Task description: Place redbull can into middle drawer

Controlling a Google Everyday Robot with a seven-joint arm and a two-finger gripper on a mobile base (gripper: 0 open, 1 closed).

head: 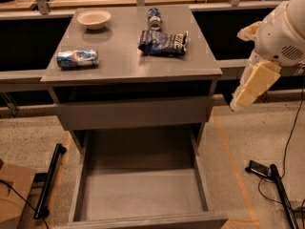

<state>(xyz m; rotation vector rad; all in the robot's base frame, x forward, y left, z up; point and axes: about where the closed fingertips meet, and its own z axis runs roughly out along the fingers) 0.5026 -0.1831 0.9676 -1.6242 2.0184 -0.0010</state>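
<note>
The redbull can (pixel 77 58) lies on its side at the left of the grey cabinet's top. The middle drawer (pixel 143 194) is pulled out wide below, and its flat grey floor is bare. My gripper (pixel 244 95) hangs on the white arm at the right of the cabinet. It points down and to the left, just outside the cabinet's right edge well above the height of the top. It is far from the can and holds nothing that I can see.
On the cabinet top (pixel 119 66) stand a white bowl (pixel 94 19) at the back left, a darker blue can (pixel 154 17) at the back, and a dark blue chip bag (pixel 162 43). A shut drawer front (pixel 133 112) sits above the open drawer. Cables (pixel 276 185) lie on the floor at the right.
</note>
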